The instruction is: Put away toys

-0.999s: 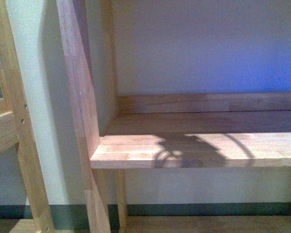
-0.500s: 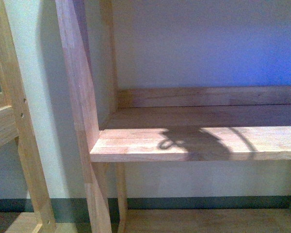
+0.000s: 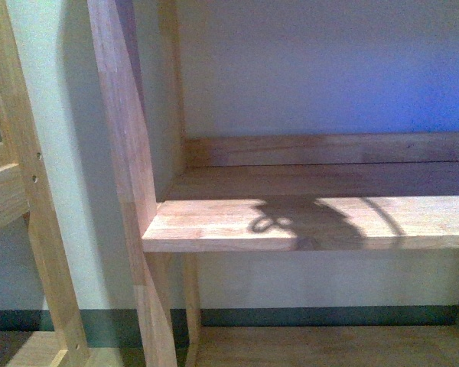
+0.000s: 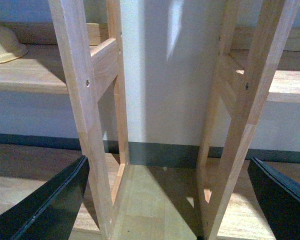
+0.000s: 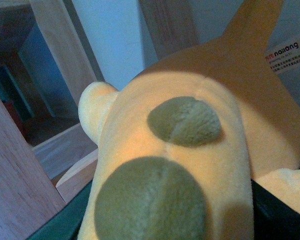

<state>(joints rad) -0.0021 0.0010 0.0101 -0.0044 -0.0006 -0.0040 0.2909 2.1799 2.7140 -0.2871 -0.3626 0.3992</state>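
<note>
The plush toy fills the right wrist view: soft yellow-orange, with two round grey-green patches, a pointed orange fin and a small paper tag. My right gripper is shut on it; one dark finger shows on each side of the body. In the left wrist view my left gripper stands open, its dark fingers far apart with nothing held, facing two wooden shelf uprights. Neither gripper nor the toy shows in the front view, only a rounded shadow on the shelf board.
A wooden shelf board with a low back rail runs right from a slanted upright. A second wooden frame stands at the left. A pale yellow bowl-like object sits on a neighbouring shelf. A lower board lies beneath.
In the front view the shelf board sits a little higher in the picture than a second ago, and the shadow on it has kept much the same place and size. Little differs over the last half second.
</note>
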